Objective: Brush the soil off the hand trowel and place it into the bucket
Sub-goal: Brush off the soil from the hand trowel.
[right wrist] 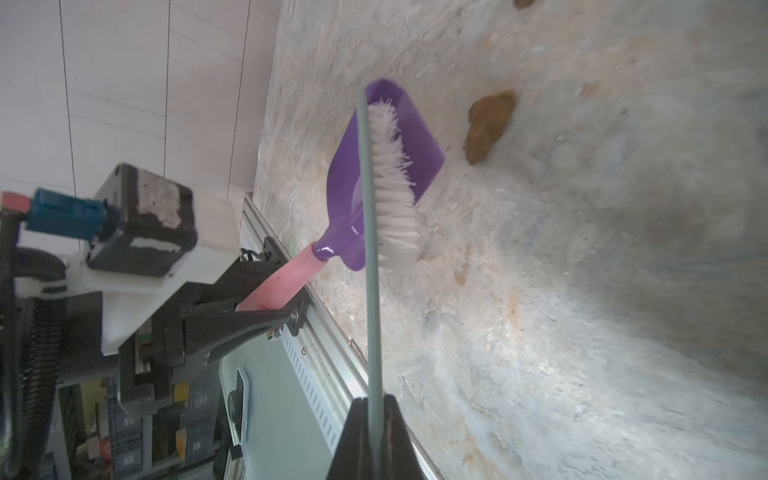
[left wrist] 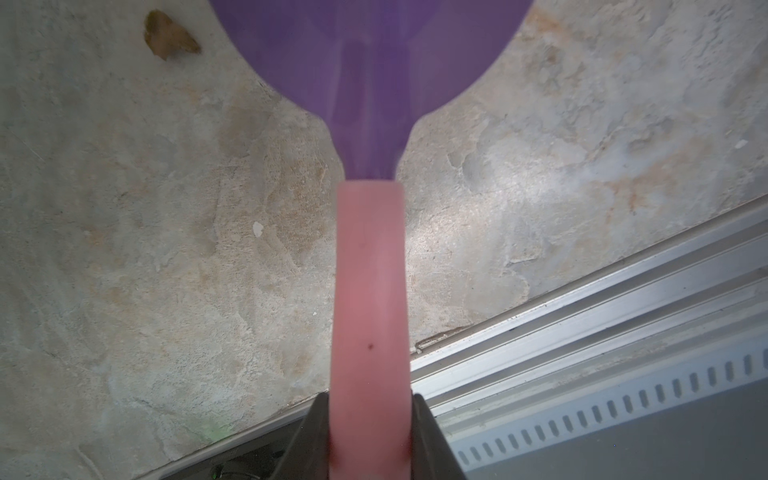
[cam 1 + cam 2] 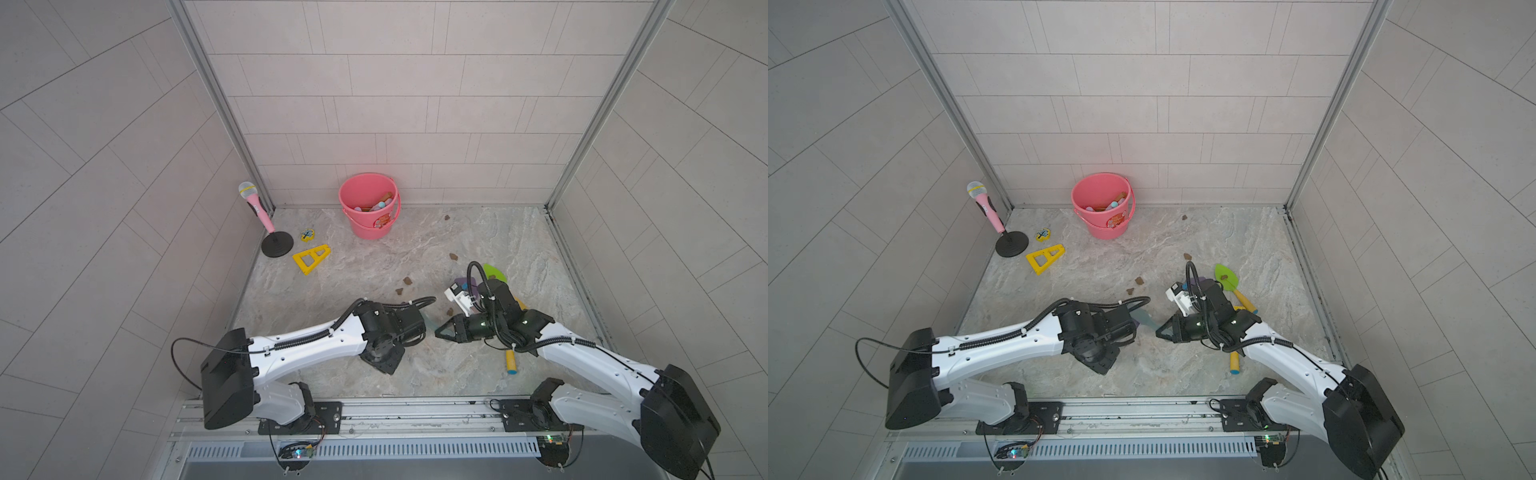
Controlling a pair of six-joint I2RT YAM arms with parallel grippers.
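On three sides, walls (image 3: pixel 374 83): pale tile, with metal posts (image 3: pixel 216 104) in the two back corners.
Floor (image 3: pixel 415 249): marbled grey-and-tan stone look, with a metal rail (image 3: pixel 395 409) along the near edge.
Microphone (image 3: pixel 254 203): far left, a pink toy that leaned on a black round stand (image 3: pixel 277 244) by the corner.
Yellow pieces: a small round one (image 3: pixel 307 235) and a triangular frame (image 3: pixel 311 258) lay just beside the stand.
Bucket (image 3: pixel 370 228): stood upright at the back wall, toys inside.
Soil (image 3: pixel 407 281): brown lumps lay strewn on the floor between bucket and arms.
Left gripper (image 2: pixel 370 419): was clamped on the pink handle of the hand trowel, purple blade out toward the right arm (image 3: pixel 582 353), well apart from the bucket.
Right gripper (image 1: pixel 374 419): was pinched tight on the brush (image 1: pixel 395 187), white bristles across the blade.
Green trowel (image 3: pixel 1231 283): lay flat at right, a lump on its blade, its yellow handle running under the right arm.
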